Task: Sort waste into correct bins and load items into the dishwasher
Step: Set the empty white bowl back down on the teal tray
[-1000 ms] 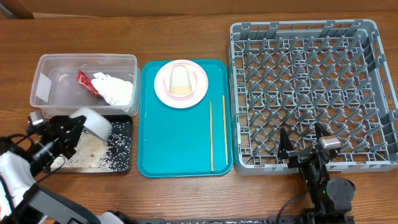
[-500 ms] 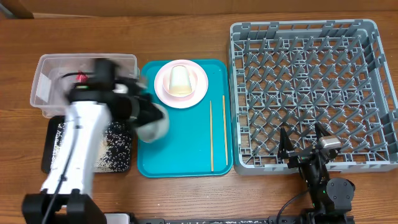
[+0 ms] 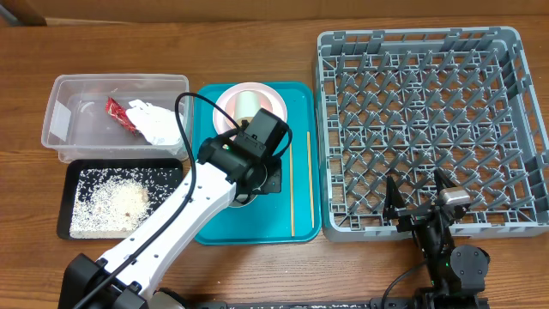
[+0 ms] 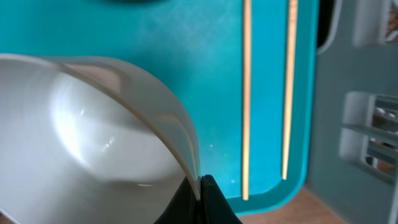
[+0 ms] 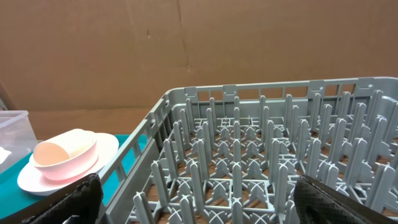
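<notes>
White bowl [image 4: 81,137] rim clamped in left jaws; right jaws wide.

Bright, even light falls from overhead, shadows beneath the grey dish rack [image 3: 429,129] are soft, and the white bowl [image 4: 93,143] up close looks blurred with faint glare.

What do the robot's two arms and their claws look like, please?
The left arm has a long white link, black joints and a thin black cable looping beside it. The right arm is black, with a small silver block on top. The left claw and right claw have black fingers.
</notes>
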Robot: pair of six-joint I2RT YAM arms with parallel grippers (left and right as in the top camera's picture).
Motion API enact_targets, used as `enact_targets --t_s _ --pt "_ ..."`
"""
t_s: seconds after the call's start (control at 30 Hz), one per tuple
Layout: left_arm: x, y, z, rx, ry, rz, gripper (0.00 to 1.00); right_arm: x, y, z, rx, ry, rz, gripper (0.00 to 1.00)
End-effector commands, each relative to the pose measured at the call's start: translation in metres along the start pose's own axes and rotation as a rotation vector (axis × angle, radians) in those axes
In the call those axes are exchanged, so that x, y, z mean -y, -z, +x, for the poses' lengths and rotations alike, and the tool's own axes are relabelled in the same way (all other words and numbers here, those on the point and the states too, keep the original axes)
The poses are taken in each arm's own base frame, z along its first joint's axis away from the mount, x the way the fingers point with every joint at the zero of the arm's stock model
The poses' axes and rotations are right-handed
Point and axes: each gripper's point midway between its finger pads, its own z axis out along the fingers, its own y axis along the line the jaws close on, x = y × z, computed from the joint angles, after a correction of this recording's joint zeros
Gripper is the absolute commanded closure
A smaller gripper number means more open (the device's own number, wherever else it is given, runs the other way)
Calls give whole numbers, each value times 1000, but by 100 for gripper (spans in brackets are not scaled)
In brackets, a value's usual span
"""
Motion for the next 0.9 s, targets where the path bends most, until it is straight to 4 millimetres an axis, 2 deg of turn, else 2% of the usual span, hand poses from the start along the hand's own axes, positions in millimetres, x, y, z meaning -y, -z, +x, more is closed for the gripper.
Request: enact_targets --t_s 0.0,0.23,0.7,0.87 --pt "-12 -10 4 18 46 -55 96 1 0 3 -1 -4 4 0" --pt "-10 -28 11 12 45 -21 96 1 0 3 -1 -4 4 0" --pt "-6 -30 11 20 37 -8 96 1 0 3 -1 -4 4 0" --pt "-15 -36 16 15 32 -47 96 1 0 3 -1 -4 4 0"
